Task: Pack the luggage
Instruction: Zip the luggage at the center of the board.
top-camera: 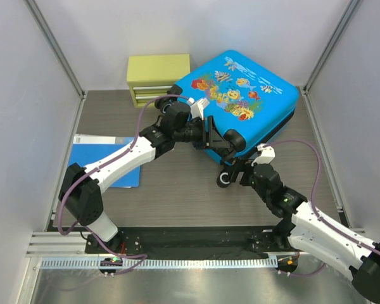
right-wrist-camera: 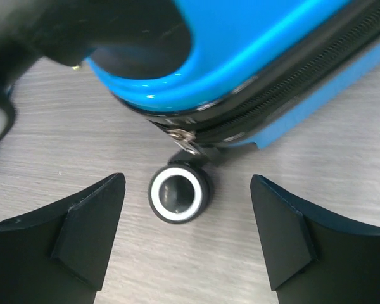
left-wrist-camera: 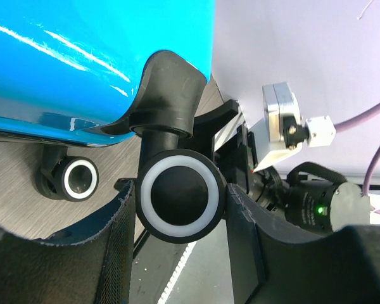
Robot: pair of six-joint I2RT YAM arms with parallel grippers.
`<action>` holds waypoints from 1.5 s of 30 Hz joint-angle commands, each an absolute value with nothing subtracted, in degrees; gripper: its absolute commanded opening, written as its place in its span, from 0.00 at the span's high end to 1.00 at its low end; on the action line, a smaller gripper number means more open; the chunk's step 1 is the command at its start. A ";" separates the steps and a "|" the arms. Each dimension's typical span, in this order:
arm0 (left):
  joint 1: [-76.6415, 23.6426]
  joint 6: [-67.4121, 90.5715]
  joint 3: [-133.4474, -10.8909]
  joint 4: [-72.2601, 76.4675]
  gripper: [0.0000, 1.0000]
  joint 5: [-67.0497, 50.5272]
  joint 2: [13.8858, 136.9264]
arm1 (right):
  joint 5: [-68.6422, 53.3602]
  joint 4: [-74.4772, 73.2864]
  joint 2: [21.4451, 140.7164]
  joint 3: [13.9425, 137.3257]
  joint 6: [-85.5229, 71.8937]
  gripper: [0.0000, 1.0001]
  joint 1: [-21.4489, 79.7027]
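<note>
The luggage (top-camera: 253, 95) is a bright-blue hard-shell suitcase with a fish print. It lies closed on the table at the back right, its zip seam (right-wrist-camera: 291, 95) shut. My left gripper (top-camera: 227, 144) reaches its near corner and is shut on an upper black wheel (left-wrist-camera: 180, 196), with both fingers against the wheel's sides. A lower wheel (right-wrist-camera: 178, 194) with a white ring rests on the table. My right gripper (right-wrist-camera: 187, 183) stands open around it, fingers well apart from it on either side. In the top view the right gripper (top-camera: 234, 172) sits just below the left one.
A yellow-green drawer box (top-camera: 157, 76) stands at the back, left of the suitcase. A flat blue folder (top-camera: 104, 161) lies on the left under the left arm. White walls and metal posts close in the table on three sides.
</note>
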State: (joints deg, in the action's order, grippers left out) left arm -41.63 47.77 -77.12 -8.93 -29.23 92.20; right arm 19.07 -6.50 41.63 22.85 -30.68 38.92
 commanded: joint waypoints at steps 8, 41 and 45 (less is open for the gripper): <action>-36.04 45.97 -81.12 -0.35 1.00 -19.34 91.32 | 32.42 13.88 49.56 21.62 -25.49 0.29 46.67; -34.98 46.41 -79.72 1.05 1.00 -20.57 91.14 | 48.60 15.83 54.41 21.27 -27.16 0.99 47.11; -34.28 46.58 -78.58 1.32 1.00 -20.65 90.62 | 50.89 8.63 47.13 20.83 -28.13 0.99 47.02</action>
State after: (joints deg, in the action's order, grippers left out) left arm -40.42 48.71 -77.12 -8.73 -30.79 92.44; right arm 43.33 9.63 54.19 20.71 -26.26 48.38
